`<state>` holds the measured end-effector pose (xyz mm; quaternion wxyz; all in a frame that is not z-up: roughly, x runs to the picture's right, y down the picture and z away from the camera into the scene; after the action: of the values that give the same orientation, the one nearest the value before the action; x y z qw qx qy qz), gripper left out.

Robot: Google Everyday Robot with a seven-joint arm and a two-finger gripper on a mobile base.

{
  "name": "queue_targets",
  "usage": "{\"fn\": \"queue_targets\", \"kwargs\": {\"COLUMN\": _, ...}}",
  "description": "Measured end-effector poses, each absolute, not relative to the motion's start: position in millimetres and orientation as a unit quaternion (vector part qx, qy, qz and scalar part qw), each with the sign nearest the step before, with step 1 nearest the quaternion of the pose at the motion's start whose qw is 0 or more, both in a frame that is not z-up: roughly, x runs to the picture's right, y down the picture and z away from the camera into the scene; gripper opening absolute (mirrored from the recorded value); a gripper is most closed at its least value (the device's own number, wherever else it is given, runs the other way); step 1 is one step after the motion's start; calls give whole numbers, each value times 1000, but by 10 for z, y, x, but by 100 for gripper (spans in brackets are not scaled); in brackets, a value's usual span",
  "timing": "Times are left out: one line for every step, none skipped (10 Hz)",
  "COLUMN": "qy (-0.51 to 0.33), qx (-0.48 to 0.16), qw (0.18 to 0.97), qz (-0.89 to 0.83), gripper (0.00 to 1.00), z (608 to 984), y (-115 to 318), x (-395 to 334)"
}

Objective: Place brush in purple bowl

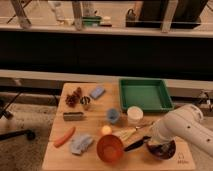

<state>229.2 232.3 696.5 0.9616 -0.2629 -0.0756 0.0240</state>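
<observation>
Well, the surface under me is a pale wooden table (pixel 54 156) standing on a speckled grey floor (pixel 25 112). Behind it runs a pale ledge (pixel 40 77), then a broad dark wall (pixel 100 50), and above that a brighter strip with metal posts (pixel 77 15). A black chair base (pixel 14 134) shows at the left edge.

Counting what lies on the wood:
- One green tray (pixel 145 106) sits at the back right.
- Two bowls stand along the front, the orange bowl (pixel 110 148) and the purple bowl (pixel 169 151).
- Two cups sit side by side in the middle, a blue cup (pixel 113 116) and a white cup (pixel 134 114).
- There are two soft blue things, a sponge-like pad (pixel 97 92) at the back and a crumpled cloth (pixel 81 143) in front.
- There is one each of an orange carrot stick (pixel 65 136), a pale whisk (pixel 131 132), a small yellow ball (pixel 105 130), a dark block (pixel 73 116), a reddish-brown cluster (pixel 74 97) and a small metal piece (pixel 85 101).

One brush (pixel 135 145) is at my gripper by the purple bowl. Its dark handle reaches left toward the orange bowl.

My gripper (pixel 158 145) is low over the purple bowl at the front right, largely hidden by my white arm (pixel 185 127). I cannot tell whether it is clamped on the brush or let go.
</observation>
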Motion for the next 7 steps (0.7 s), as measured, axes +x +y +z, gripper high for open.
{"fn": "queue_targets", "kwargs": {"qy": -77, "qx": -264, "qw": 961, "qz": 24, "gripper": 18, "z": 6968, "y": 2326, "x": 2287}}
{"fn": "queue_targets", "kwargs": {"qy": -78, "qx": -264, "qw": 961, "qz": 25, "gripper": 18, "z": 6971, "y": 2325, "x": 2286}}
{"fn": "queue_targets", "kwargs": {"qy": -80, "qx": -264, "qw": 961, "qz": 28, "gripper": 18, "z": 6976, "y": 2323, "x": 2298}}
{"fn": "queue_targets", "kwargs": {"qy": -81, "qx": -265, "qw": 960, "qz": 31, "gripper": 18, "z": 6982, "y": 2316, "x": 2315}}
{"fn": "queue_targets", "kwargs": {"qy": -81, "qx": -266, "qw": 960, "qz": 33, "gripper": 18, "z": 6990, "y": 2320, "x": 2328}}
{"fn": "queue_targets", "kwargs": {"qy": -81, "qx": -267, "qw": 960, "qz": 36, "gripper": 18, "z": 7004, "y": 2327, "x": 2351}}
{"fn": "queue_targets", "kwargs": {"qy": -81, "qx": -268, "qw": 959, "qz": 38, "gripper": 18, "z": 7013, "y": 2329, "x": 2363}}
